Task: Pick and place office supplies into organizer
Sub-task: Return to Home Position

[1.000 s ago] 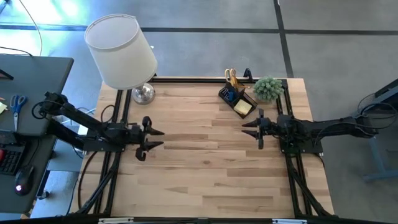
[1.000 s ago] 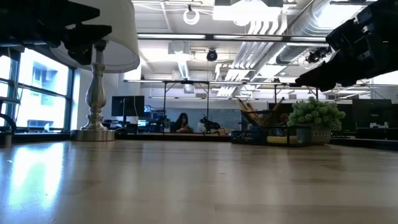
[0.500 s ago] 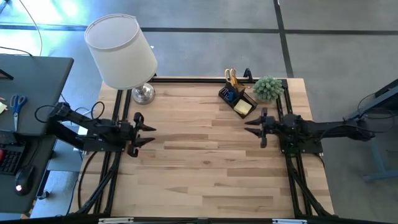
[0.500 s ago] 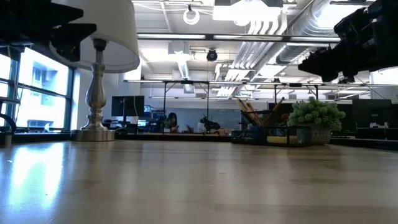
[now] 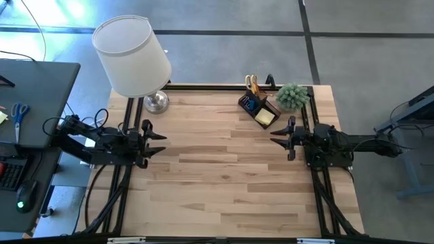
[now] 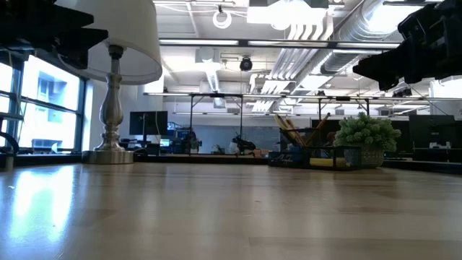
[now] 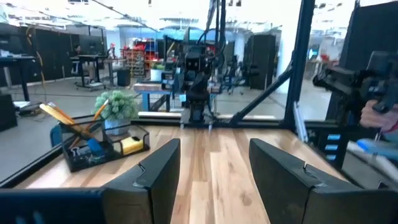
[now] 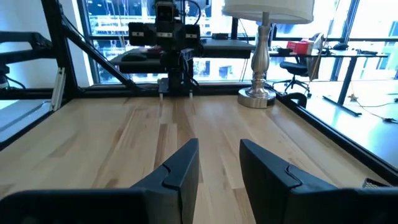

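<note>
The black organizer (image 5: 258, 107) stands at the table's far right, next to a plant. Yellow-handled scissors (image 5: 251, 84) and orange pencils (image 6: 289, 130) stick up out of its upright compartment. A yellow sticky-note pad (image 5: 265, 118) lies in its low tray. My left gripper (image 5: 157, 141) hovers at the table's left edge, level and open, with nothing between its fingers (image 7: 158, 171). My right gripper (image 5: 276, 137) hovers at the right edge, just nearer than the organizer. It is also level, open and empty (image 8: 219, 163).
A white-shaded lamp (image 5: 132, 57) stands on its metal base at the far left corner. A small green plant (image 5: 292, 95) sits at the far right corner. Black frame rails (image 5: 129, 176) run along both table sides. A side desk with blue-handled scissors (image 5: 18, 112) lies left of the table.
Both arms have drawn back from the table's middle. My left gripper has gone toward the left edge, and my right gripper toward the right edge and slightly up. Both gaps are unchanged. Nothing on the table has moved.
</note>
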